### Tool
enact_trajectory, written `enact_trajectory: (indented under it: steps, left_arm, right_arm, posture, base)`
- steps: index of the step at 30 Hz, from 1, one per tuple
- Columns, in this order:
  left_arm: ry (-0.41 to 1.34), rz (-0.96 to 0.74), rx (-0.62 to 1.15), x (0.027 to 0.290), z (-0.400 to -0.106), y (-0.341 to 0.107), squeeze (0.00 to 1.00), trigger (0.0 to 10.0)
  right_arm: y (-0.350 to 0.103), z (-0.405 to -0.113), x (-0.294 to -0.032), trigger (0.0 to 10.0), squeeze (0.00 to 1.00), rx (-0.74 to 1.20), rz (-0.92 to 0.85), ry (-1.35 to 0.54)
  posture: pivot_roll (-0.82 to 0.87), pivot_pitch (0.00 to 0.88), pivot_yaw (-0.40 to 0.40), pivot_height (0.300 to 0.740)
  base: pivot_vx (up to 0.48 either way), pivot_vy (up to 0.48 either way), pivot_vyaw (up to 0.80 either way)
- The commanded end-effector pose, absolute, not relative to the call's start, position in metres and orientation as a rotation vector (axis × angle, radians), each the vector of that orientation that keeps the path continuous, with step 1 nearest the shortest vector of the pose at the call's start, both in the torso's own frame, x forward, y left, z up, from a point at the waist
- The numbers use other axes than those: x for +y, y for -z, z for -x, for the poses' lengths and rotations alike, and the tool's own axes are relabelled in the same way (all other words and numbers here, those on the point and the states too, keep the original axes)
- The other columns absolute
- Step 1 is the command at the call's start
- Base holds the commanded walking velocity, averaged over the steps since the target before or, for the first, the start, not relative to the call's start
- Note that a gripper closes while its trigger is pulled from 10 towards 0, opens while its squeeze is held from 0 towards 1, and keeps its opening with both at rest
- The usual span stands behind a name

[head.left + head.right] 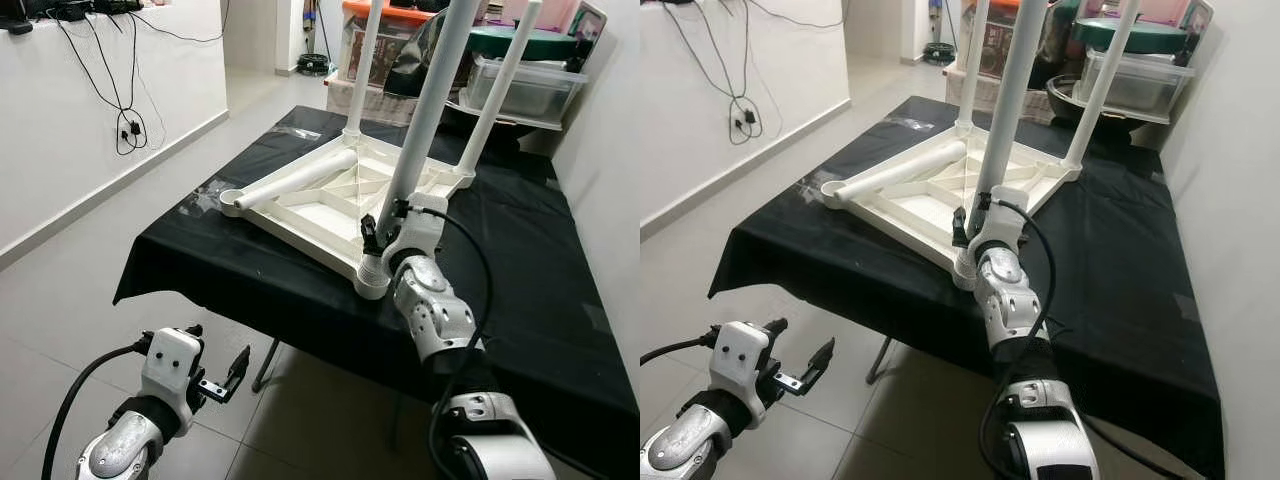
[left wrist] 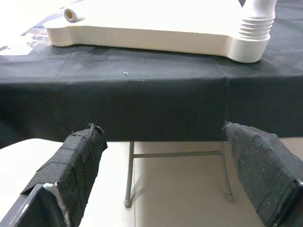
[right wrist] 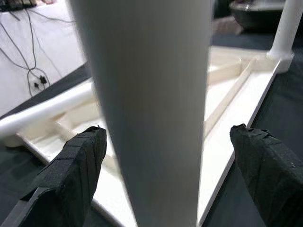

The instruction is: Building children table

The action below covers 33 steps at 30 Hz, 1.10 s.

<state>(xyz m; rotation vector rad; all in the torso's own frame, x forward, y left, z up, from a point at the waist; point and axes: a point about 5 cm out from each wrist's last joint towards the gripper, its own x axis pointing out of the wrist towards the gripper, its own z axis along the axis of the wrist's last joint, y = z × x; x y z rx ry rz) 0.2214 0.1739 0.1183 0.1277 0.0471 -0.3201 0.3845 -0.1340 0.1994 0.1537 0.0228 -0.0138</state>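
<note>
I am standing in a room with a pale tiled floor (image 1: 90, 300) and a white wall (image 1: 80, 110) with black cables (image 1: 125, 110) hanging on it. In front of me is a table (image 1: 540, 300) with a black cloth over it.

From my left eye, the white children table (image 1: 320, 205) is lying upside down on the cloth. Three white legs are sticking up from its corners. A fourth leg (image 1: 295, 180) is lying flat across its underside, near the empty corner hole. My right hand (image 1: 385, 222) is up at the near corner, with the near leg (image 1: 420, 125) between its black fingers. My left hand (image 1: 225, 378) is out in front of the near table edge, at about the height of the table top.

From my right eye, I am seeing the same thing, with plastic boxes (image 1: 1135, 75) piled behind the table.

From my left wrist, my two fingers (image 2: 75, 163) are spread wide apart and holding nothing. Past them are the hanging cloth, the thin metal frame under the table, and the children table's edge up on top.

From my right wrist, the near leg is standing big and close between my fingers (image 3: 75, 168). The fingers are wide apart and not touching it.
</note>
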Motion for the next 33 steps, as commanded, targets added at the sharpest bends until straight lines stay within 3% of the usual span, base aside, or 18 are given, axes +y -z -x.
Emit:
enact_trajectory:
  steps: [1,11,21,22,23,24,25,33]
  left_arm:
    - [0.333,-0.123,0.052,0.172,-0.222,-0.115,0.00,10.0]
    - [0.335,-0.122,0.051,0.172,-0.222,-0.116,0.00,10.0]
    - [0.339,-0.121,0.048,0.173,-0.222,-0.116,0.00,10.0]
    - [0.340,-0.121,0.047,0.173,-0.222,-0.116,0.00,10.0]
    - [0.342,-0.121,0.047,0.173,-0.222,-0.116,0.00,10.0]
    - [0.342,-0.121,0.047,0.173,-0.222,-0.116,0.00,10.0]
    - [0.345,-0.119,0.046,0.173,-0.221,-0.116,0.00,10.0]
    - [0.349,-0.119,0.047,0.172,-0.221,-0.117,0.00,10.0]
  right_arm:
    - [-0.204,-0.386,-0.135,10.0,1.00,0.003,-0.149,-0.001]
    - [-0.217,-0.399,-0.152,10.0,1.00,-0.019,-0.054,-0.076]
    - [-0.225,-0.403,-0.150,10.0,1.00,-0.046,-0.157,-0.305]
    - [-0.225,-0.404,-0.149,10.0,0.93,-0.050,-0.165,-0.335]
    - [-0.226,-0.405,-0.149,10.0,0.67,-0.051,-0.169,-0.348]
    - [-0.226,-0.405,-0.149,10.0,0.67,-0.051,-0.169,-0.348]
    - [-0.225,-0.406,-0.150,10.0,0.00,-0.045,-0.166,-0.353]
    - [-0.220,-0.409,-0.149,10.0,0.00,-0.032,-0.138,-0.371]
  posture:
    - [0.05,0.000,-0.086,0.740]
    - [0.05,0.000,-0.088,0.740]
    - [0.06,0.000,-0.089,0.740]
    - [0.06,0.000,-0.089,0.740]
    - [0.06,0.000,-0.089,0.740]
    - [0.06,0.000,-0.089,0.740]
    - [0.06,0.000,-0.087,0.740]
    - [0.07,0.000,-0.089,0.740]
  base:
    - [0.000,0.000,0.00]
    - [0.000,0.000,0.00]
    - [0.000,0.000,0.00]
    - [0.000,0.000,0.00]
    - [0.000,0.000,0.00]
    - [0.000,0.000,0.00]
    - [0.000,0.000,0.00]
    - [0.000,0.000,0.00]
